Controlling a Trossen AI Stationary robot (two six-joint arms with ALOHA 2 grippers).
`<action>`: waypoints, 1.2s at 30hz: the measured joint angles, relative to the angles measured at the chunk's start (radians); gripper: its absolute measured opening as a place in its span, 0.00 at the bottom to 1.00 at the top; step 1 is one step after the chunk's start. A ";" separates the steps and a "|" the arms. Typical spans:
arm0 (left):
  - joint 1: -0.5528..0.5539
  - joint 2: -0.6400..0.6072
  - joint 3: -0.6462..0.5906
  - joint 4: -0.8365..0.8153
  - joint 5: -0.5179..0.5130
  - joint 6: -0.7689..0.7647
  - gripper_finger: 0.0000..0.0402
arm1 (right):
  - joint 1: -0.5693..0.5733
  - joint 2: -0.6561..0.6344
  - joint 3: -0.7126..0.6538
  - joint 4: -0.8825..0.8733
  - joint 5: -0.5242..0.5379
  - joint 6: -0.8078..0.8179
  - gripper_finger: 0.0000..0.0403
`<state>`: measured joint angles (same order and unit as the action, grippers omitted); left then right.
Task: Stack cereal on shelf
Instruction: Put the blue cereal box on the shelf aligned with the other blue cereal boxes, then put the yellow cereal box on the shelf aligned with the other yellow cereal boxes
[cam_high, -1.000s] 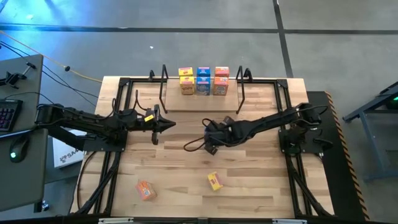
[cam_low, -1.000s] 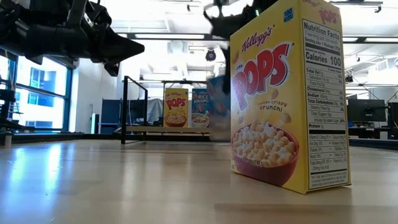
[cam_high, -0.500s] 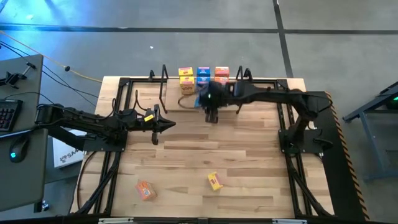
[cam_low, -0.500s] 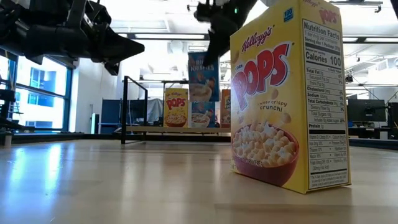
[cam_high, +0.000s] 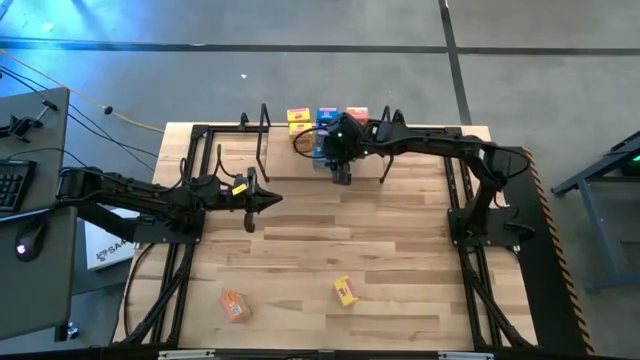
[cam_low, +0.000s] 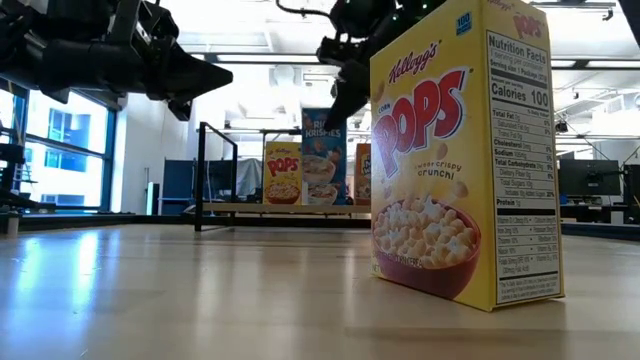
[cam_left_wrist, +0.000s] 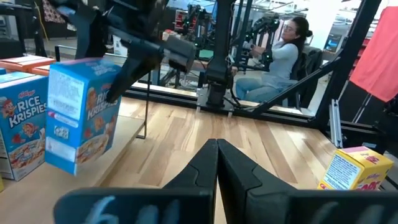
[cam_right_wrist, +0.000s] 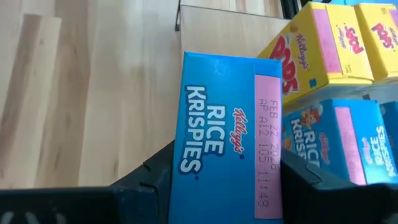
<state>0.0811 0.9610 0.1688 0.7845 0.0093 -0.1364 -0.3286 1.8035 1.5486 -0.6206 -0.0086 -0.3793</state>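
Left gripper (cam_high: 268, 199): fingers closed on nothing, parked over the table's left half, well apart from the shelf; it looks to be waiting out of the way.
Orange box (cam_high: 233, 306): lies flat near the front left of the table (cam_high: 300, 250), probably awaiting pickup.
Yellow box (cam_high: 345, 291): stands near the front centre, also waiting; it fills the low view's foreground.
Shelf (cam_high: 285, 165): at the table's back edge, its wire loops at both ends; boxes stand in two rows along its rear.
Blue box (cam_right_wrist: 227, 137): clamped between the right gripper's fingers, held above the shelf just in front of the rows, top panel facing the wrist camera; likely kept upright so it can go down in line with the others.
Right gripper (cam_high: 340, 160): reaches in from the right, over the shelf's middle.
Hidden: from above, the arm covers the blue box and part of the rows, so the count on the shelf is unclear. Whether the blue box touches the plank cannot be told.
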 joint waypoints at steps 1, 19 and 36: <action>0.000 0.000 0.000 0.000 0.000 0.000 0.00 | -0.001 0.008 0.000 0.004 0.000 -0.001 0.42; -0.001 0.000 0.000 0.002 0.000 0.000 0.00 | -0.007 0.072 -0.002 0.050 0.097 -0.003 0.50; -0.002 0.000 0.000 -0.031 0.006 0.015 0.00 | 0.077 0.072 0.177 -0.010 0.343 -0.066 0.61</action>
<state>0.0795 0.9611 0.1688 0.7532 0.0155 -0.1210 -0.2520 1.8759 1.7259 -0.6305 0.3341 -0.4458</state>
